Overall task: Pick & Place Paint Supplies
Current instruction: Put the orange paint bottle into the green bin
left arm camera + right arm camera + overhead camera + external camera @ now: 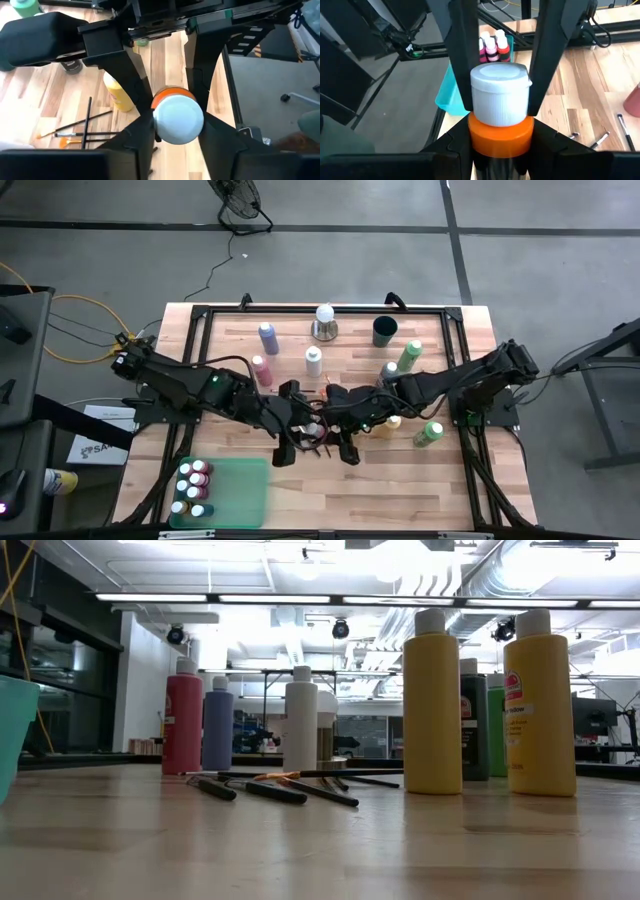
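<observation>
An orange paint bottle with a white cap (500, 100) is held between my two grippers above the table's middle. My left gripper (177, 127) and my right gripper (500, 142) meet there, left gripper (298, 425) facing right gripper (345, 423), and both are shut on the bottle. In the high view the grippers partly hide it. Thin brushes (270, 786) lie flat on the wood below. Pink (262, 370), purple (268, 337), white (314, 361), green (410, 355) and yellow (432, 705) bottles stand around. My left gripper pinches the bottle's white cap (177, 120) between its two fingers, one on each side; the cap end faces this wrist. The bottle is clear of the table. My right gripper pinches the orange body (500, 137) just below the cap between its two fingers, coming from the opposite side.
A teal tray (240, 490) at the near left corner holds several capped bottles (192, 485). A white ball on a metal base (324, 320) and a dark green cup (385, 331) stand near the far edge. A green bottle (428, 433) lies right of the grippers.
</observation>
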`<state>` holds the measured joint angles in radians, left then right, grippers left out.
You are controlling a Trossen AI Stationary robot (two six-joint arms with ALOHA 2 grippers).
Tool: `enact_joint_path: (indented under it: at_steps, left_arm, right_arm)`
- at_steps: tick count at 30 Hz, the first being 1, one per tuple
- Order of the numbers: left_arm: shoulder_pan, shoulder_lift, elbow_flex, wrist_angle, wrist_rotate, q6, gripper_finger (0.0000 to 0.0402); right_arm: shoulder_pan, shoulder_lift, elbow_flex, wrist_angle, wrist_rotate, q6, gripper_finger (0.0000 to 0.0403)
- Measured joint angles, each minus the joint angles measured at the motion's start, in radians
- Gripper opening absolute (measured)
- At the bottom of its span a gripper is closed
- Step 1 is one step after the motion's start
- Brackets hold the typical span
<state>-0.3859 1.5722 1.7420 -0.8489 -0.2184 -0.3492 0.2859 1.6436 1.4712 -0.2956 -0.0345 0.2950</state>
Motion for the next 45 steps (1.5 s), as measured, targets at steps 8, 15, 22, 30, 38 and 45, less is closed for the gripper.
enact_joint_path:
  at_steps: [8,15,22,30,38,45]
  left_arm:
    - [0.0,0.001,0.0,0.011,0.002,-0.002,0.0109]
    - [0.0,0.002,0.0,0.011,0.003,-0.004,0.011]
    - [-0.013,0.002,0.0,-0.042,0.004,-0.027,0.0111]
    - [-0.131,0.002,-0.001,-0.248,-0.026,-0.141,0.0111]
    - [-0.355,0.001,-0.07,-0.336,-0.107,-0.467,0.0111]
    - [-0.536,0.002,-0.21,-0.266,-0.153,-0.781,0.0111]
  right_arm:
    - [0.0,0.0,0.0,0.002,-0.008,0.0,0.0125]
    - [-0.001,0.0,0.001,-0.008,-0.073,0.042,0.0205]
    - [-0.001,-0.01,0.001,-0.107,-0.14,0.104,0.0284]
    - [0.015,-0.058,0.001,-0.191,-0.126,0.146,0.0297]
    - [0.024,-0.12,0.001,-0.219,-0.011,0.153,0.0293]
    - [0.024,-0.135,0.001,-0.217,0.053,0.157,0.0293]
